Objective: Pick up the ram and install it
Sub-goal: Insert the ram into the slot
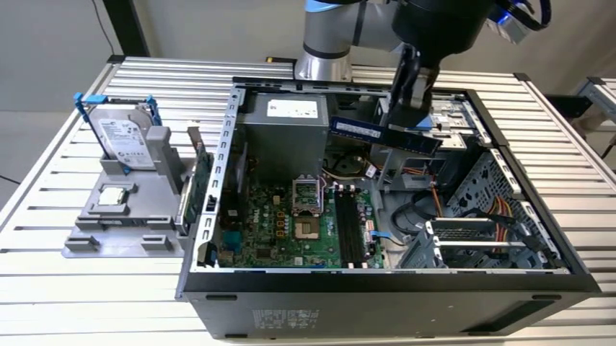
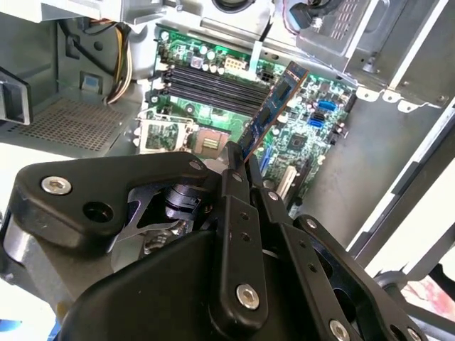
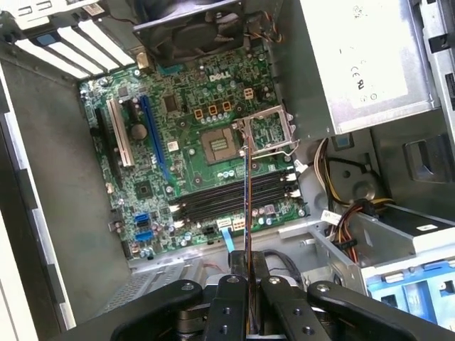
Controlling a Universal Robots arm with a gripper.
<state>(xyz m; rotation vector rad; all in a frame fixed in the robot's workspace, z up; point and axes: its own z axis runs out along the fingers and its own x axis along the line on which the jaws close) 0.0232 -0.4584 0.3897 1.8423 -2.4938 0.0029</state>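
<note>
- The slatted metal worktop [image 1: 39,303] carries an open computer case [image 1: 385,306], which reaches from its near edge almost to its far edge.
- The arm [image 1: 327,43] rises at the worktop's far edge and leans over the case, its wrist pointing down into the open side.
- The motherboard [image 1: 288,223] lies flat on the case floor, and in both wrist views the camera looks down on it [image 3: 185,156] [image 2: 306,135].
- A grey fixture toward the worktop's edge at the exterior view's left holds a hard drive [image 1: 125,140] upright in a blue frame.
- The gripper [image 1: 409,108] hangs above the case's far end; its fingers [image 3: 231,291] are clamped on the ram.
- The ram [image 1: 385,135] is pinched at one long edge, its length roughly level, in the air over the case interior.
- In the first wrist view the ram [image 3: 246,206] shows edge-on, crossing over the memory slots [image 3: 234,195] and well apart from them.
- In the second wrist view the ram [image 2: 274,106] juts from between the fingertips of the gripper [image 2: 238,160].
</note>
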